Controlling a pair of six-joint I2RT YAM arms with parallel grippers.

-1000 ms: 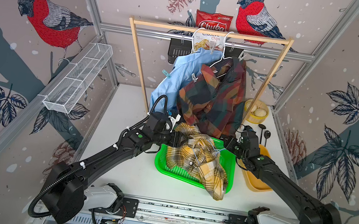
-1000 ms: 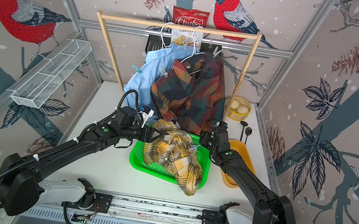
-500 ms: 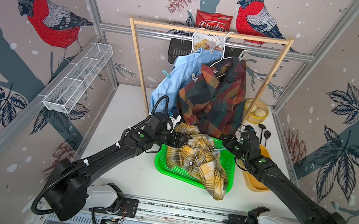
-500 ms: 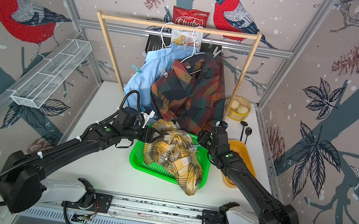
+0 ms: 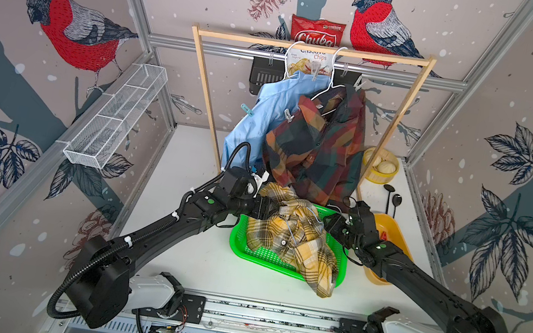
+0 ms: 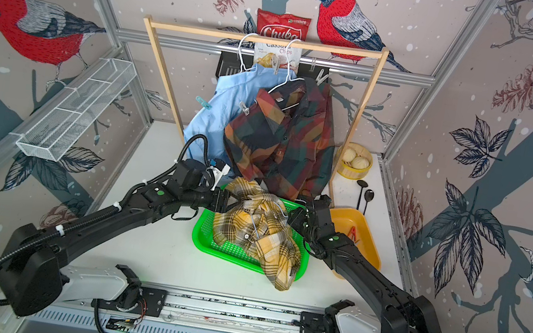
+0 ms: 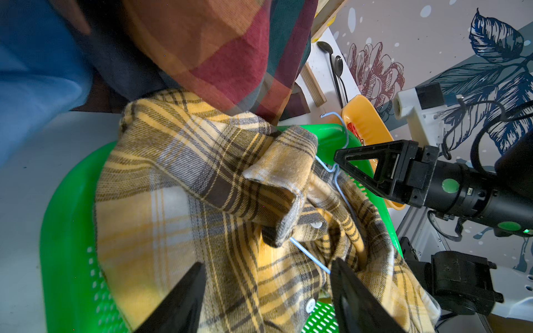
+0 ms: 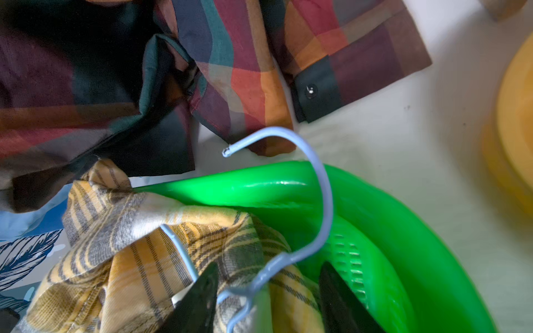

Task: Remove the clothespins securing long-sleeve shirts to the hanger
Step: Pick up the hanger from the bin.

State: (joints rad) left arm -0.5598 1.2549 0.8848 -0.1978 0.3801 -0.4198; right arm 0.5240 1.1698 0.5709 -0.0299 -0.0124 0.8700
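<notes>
Two arms in close over the green basket (image 5: pixel 237 243). The left gripper (image 7: pixel 268 262) gapes wide across the one yellow-and-grey flannel shirt (image 5: pixel 287 229), gripping nothing. The right gripper (image 8: pixel 269 263) is parted too, with the neck of the pale blue wire hanger (image 8: pixel 323 184) loose between its jaws. One red clothespin (image 6: pixel 353 232) lies in the yellow tray (image 5: pixel 397 229). Back on the wooden rack (image 5: pixel 314 48) hang two more: a light blue shirt (image 5: pixel 267 109) and a dark plaid shirt (image 5: pixel 316 146). One teal clothespin (image 5: pixel 248 110) sits on the blue sleeve, one pale clothespin (image 5: pixel 288 115) where the two meet.

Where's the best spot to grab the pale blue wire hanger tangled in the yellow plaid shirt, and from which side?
Grip the hanger at its twisted neck below the hook: it sticks out bare from the yellow plaid shirt, above the green basket. Come from the right arm's side, where the right gripper straddles it with open jaws.
</notes>
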